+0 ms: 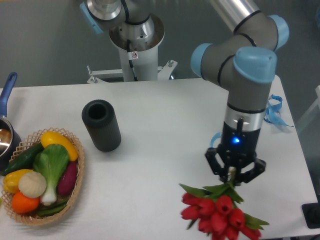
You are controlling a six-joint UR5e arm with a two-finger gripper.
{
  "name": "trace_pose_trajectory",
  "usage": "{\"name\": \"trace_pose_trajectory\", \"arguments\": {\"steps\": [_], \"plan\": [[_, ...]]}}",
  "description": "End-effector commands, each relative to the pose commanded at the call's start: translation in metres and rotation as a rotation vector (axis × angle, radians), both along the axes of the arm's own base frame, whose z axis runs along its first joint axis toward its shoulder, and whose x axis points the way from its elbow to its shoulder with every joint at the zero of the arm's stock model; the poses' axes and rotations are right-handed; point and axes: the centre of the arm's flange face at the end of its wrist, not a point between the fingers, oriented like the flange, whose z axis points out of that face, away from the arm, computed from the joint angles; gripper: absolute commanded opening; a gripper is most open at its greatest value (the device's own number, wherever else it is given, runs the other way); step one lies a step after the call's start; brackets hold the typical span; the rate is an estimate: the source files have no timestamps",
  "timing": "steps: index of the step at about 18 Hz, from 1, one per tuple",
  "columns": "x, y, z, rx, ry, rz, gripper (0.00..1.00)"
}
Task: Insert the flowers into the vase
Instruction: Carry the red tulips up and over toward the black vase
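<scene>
- While the gripper (234, 176) clamps the stems, the flowers (216, 214) hang heads-down at lower right.
- The vase (101, 125) stands at middle left, well apart.

The flowers (219, 214) were blurred near the table's (165, 115) front edge, their lowest red heads cut off by the picture's bottom edge. The stems were pinched between the gripper's fingertips, so the grip itself was visible. At the table's left edge, a blue-handled pot (6, 125) was mostly out of frame. A dark object (312, 215) at the front right corner was cut off by the right edge. The arm's upper part ran out past the top.
</scene>
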Motion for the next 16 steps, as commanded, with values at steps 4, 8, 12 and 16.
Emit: {"name": "trace_pose_trajectory", "arguments": {"steps": [4,8,12,16], "plan": [[0.02,0.002,0.016,0.086,-0.041,-0.063,0.04],[0.052,-0.002,0.031,0.271,-0.158,-0.196,0.04],[0.087,-0.022,0.033,0.365,-0.175,-0.285,0.05],[0.127,-0.042,0.016,0.421,-0.171,-0.354,0.06]]}}
